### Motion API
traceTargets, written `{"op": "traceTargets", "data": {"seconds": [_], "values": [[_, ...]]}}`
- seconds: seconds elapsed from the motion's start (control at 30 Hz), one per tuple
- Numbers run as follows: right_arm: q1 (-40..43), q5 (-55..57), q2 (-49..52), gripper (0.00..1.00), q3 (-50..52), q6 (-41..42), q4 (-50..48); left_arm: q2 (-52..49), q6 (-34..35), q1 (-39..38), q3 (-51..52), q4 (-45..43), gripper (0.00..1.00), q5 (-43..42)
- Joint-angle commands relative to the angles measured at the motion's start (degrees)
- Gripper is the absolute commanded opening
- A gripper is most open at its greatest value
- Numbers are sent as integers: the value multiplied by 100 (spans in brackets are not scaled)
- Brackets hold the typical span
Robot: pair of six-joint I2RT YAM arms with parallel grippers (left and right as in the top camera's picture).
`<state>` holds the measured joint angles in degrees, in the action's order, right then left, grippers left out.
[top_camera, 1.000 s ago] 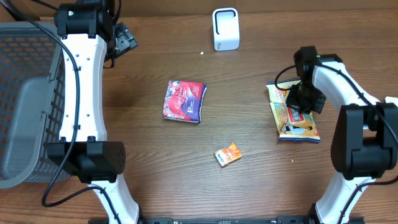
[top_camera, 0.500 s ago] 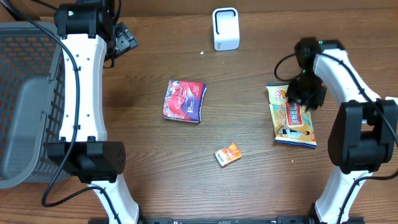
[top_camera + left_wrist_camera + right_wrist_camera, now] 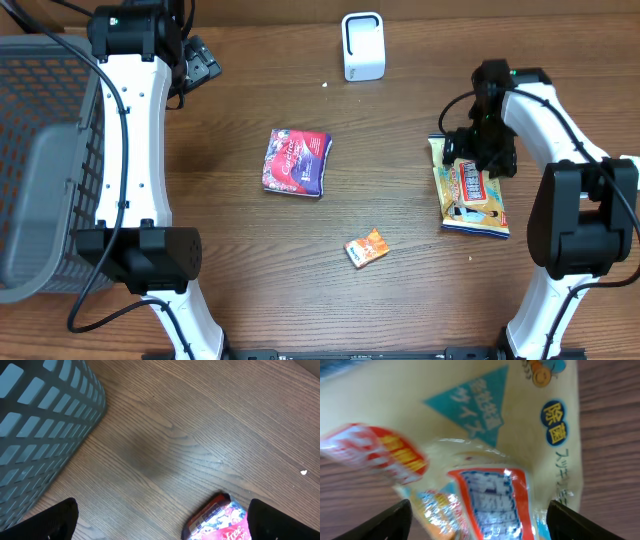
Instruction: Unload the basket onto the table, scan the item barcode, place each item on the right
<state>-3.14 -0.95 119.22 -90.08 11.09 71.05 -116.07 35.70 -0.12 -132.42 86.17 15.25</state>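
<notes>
Right pincer [image 3: 478, 152] spread wide, gripping nothing — yellow plastic snack packet [image 3: 478, 200] flat on the worktop [image 3: 400, 300] directly beneath; grey mesh basket [image 3: 40, 60] at far left.

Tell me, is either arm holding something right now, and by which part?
Nothing is held. The right pincer hangs open over the yellow packet, which lies on the table; the left pincer is open and empty.

Glossy plastic packet [image 3: 485, 460], matt wooden table [image 3: 200, 435]

Open tabletop [image 3: 390, 170] between purple pouch [image 3: 297, 162] and yellow packet [image 3: 478, 205]; basket [image 3: 40, 90] along left edge
</notes>
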Motion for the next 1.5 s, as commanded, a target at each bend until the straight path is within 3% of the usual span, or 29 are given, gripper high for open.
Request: {"op": "traceTargets", "data": {"seconds": [0.0,0.13,0.33,0.4,0.6,0.9,1.2,1.47], "values": [[-15,293,-26,83,470,-68,-363,-83,72,9,-42,15,100,15],[-15,297,-24,71,968,-68,-905,-83,72,9,-42,15,100,15],[-15,229,-24,16,1191,236,-1189,-83,72,9,-42,15,100,15],[-15,46,-24,4,1104,260,-1137,-83,72,9,-42,15,100,15],[35,-962,-28,4,297,173,-520,-83,72,9,-42,15,100,15],[74,-3254,-28,4,-1250,-896,280,-83,72,9,-42,15,100,15],[450,-6186,-26,4,-1456,-1593,146,-83,72,9,-42,15,100,15],[509,-6738,-26,4,-1456,-1587,74,-83,72,9,-42,15,100,15]]}}
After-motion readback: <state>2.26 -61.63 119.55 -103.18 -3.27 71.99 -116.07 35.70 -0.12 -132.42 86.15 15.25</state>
